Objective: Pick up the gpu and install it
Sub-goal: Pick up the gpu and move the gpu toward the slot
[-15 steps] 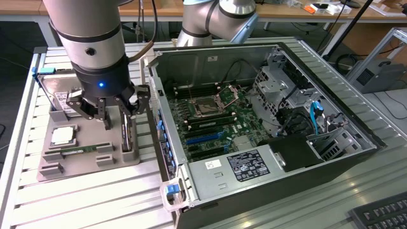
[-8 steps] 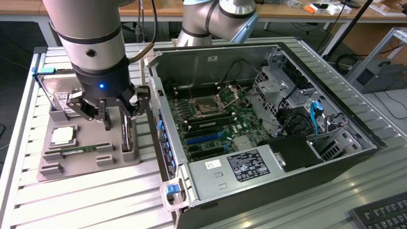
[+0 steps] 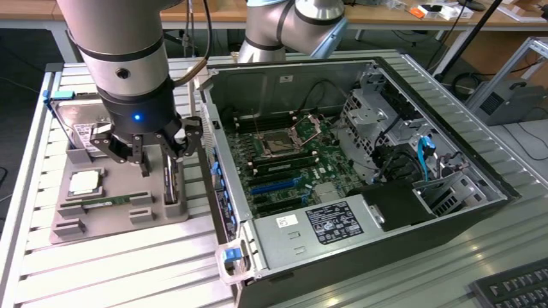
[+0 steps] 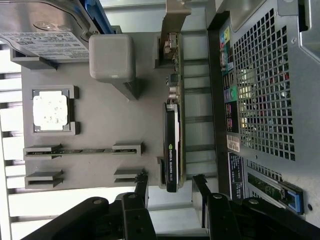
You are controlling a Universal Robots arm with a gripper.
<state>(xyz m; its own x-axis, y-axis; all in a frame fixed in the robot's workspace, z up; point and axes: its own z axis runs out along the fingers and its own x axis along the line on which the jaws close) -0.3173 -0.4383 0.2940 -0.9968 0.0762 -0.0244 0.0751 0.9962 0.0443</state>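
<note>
Pincer point(image 3: 159, 162) hangs wide open above the gpu point(image 4: 172, 131), one finger on either side, holding nothing. Thin black card with a green board edge and a metal bracket at one end, it stands on edge in the grey tray point(image 3: 102, 221), beside the open computer case point(image 3: 283, 83).

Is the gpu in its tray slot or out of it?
In: the gpu stands on edge in a slot of the grey tray, open claw either side of it.
</note>
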